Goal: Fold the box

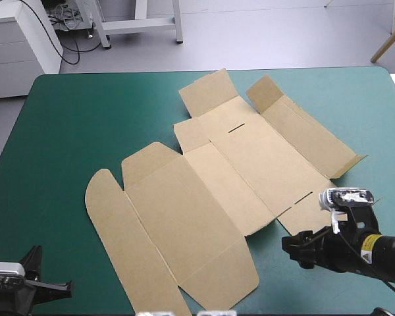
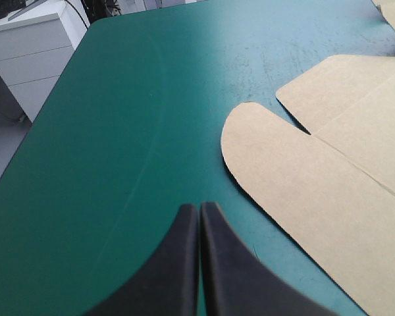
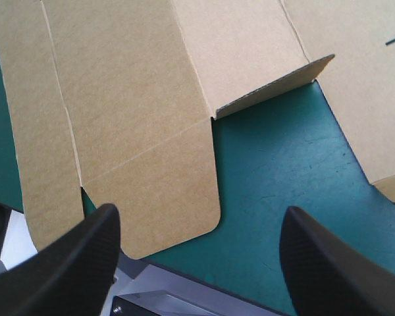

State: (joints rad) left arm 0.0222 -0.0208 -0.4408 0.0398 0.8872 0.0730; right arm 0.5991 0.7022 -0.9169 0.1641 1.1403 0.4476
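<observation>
Box [image 1: 210,178]: a brown cut sheet lying unfolded on the table, running on a slant from the near left toward the far right, with no walls raised or tucked.
Near-left end of the box: a long rounded flap [image 2: 296,184] lies flat on the cover, with a second rounded panel just beyond it across a cut.
Far end of the box: two short flaps [image 1: 207,89] point toward the table's far edge; the right one looks slightly lifted along its crease.
Slots: a thin dark slit [image 1: 237,128] shows in the far panel and another near the box's near-right edge.
Table [image 1: 72,118]: teal-green cover, bare to the left of the sheet.
Left gripper [image 2: 199,209]: at the near-left corner of the table, its black fingers pressed together in one pointed arch with nothing between them; it is apart from the box, with the rounded flap ahead and to its right.
Right gripper [image 3: 201,214]: at the near right, just off the box's near-right edge, its fingers spread wide and gripping nothing; a round-cornered flap [image 3: 164,191] and bare cover lie ahead between them.
</observation>
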